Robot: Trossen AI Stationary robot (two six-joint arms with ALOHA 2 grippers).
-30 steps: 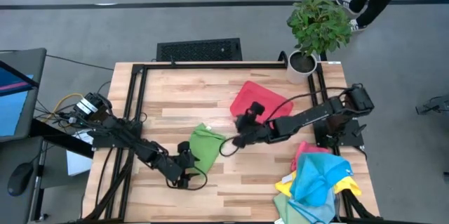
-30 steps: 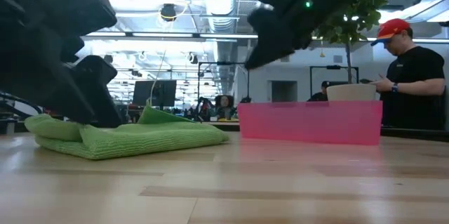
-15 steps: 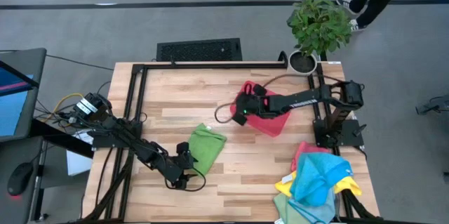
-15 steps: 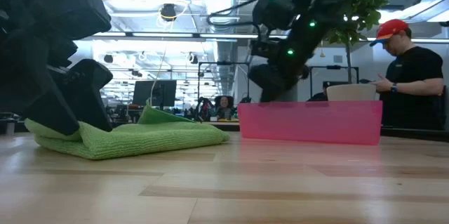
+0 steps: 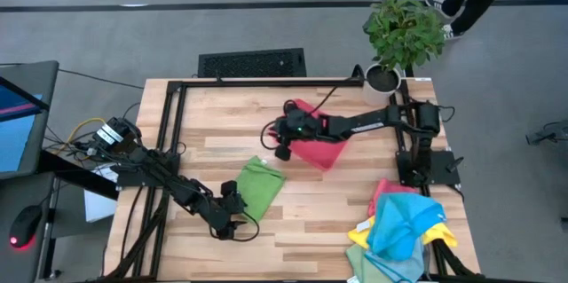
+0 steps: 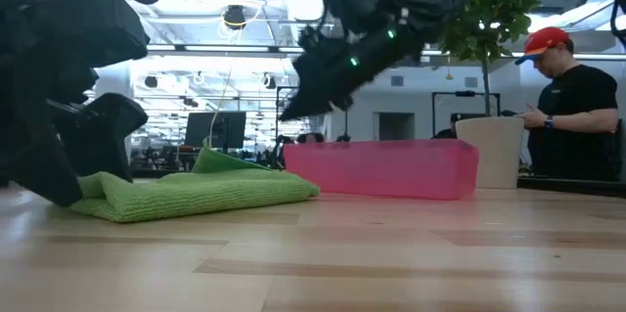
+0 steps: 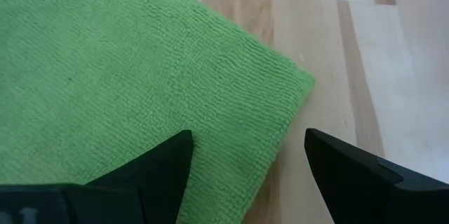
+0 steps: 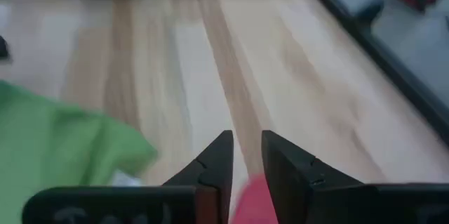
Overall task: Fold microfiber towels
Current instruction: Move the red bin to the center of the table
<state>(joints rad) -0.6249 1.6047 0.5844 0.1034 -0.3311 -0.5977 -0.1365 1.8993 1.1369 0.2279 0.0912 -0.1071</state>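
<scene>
The left gripper (image 5: 232, 215) rests at the near edge of the folded green microfiber towel (image 5: 257, 187), fingers spread wide. Right of it, the right gripper (image 5: 282, 136) grips the rim of the rigid red rectangular tray (image 5: 321, 150), fingers nearly together.

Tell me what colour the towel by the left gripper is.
Green. The towel shows best in the left wrist view.

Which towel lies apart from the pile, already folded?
The green towel at the table's middle, folded flat beside the left gripper. The others, blue, yellow and pink, sit heaped in the pile at the right corner.
</scene>
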